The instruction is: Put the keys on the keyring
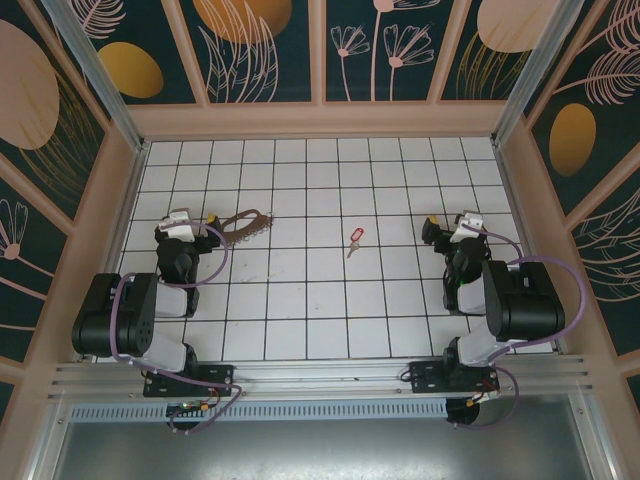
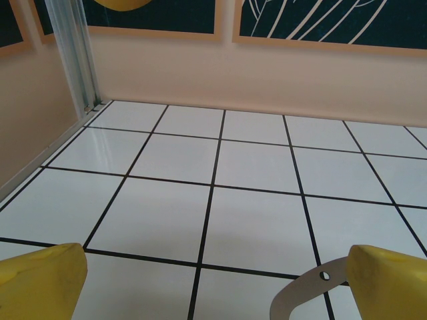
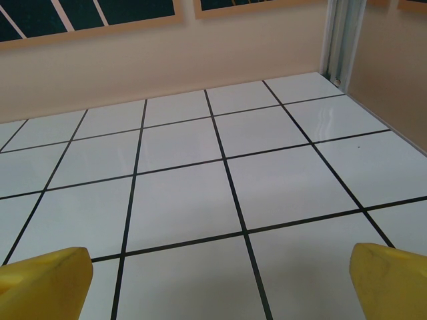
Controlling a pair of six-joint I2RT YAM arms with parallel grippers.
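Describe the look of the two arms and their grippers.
The left arm and right arm are black with chunky rounded joints. Each has a white block near the wrist and a looping purple cable. The left gripper and right gripper have yellow fingers.

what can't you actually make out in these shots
Top external: the keyring is too small to count the keys strung on it or see where it opens.
Top external: the red-tagged key is too small to read its teeth or tag.
Left wrist: a grey strip with a hole is cut off by the bottom edge and by the tool finger on the right; what it belongs to is unclear.
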